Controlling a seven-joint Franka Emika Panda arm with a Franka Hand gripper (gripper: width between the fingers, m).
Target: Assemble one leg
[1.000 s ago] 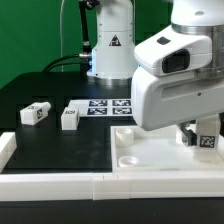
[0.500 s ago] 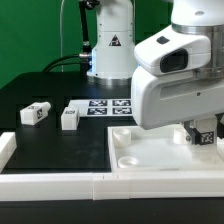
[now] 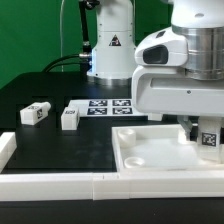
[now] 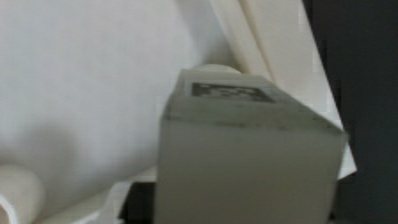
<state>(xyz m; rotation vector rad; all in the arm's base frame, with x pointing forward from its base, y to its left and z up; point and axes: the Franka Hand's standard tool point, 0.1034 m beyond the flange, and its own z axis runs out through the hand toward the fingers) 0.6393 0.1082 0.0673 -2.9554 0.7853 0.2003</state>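
Observation:
My gripper (image 3: 208,128) is shut on a leg (image 3: 209,140), a small white block with a marker tag, held upright over the far right part of the large white panel (image 3: 155,152). In the wrist view the leg (image 4: 240,135) fills the middle between my gripper's (image 4: 240,205) dark fingers, tag end pointing away, close to the panel (image 4: 89,90) near its edge. I cannot tell whether the leg touches the panel. Two more legs (image 3: 35,113) (image 3: 69,118) lie on the black table at the exterior view's left.
The marker board (image 3: 108,105) lies behind the panel. White rails (image 3: 60,184) border the table's front edge and a white block (image 3: 5,148) its left. The arm's base (image 3: 108,45) stands at the back. My arm's bulk hides the exterior view's right.
My gripper has closed on the leg over the panel's right side. The two legs on the table have not moved.

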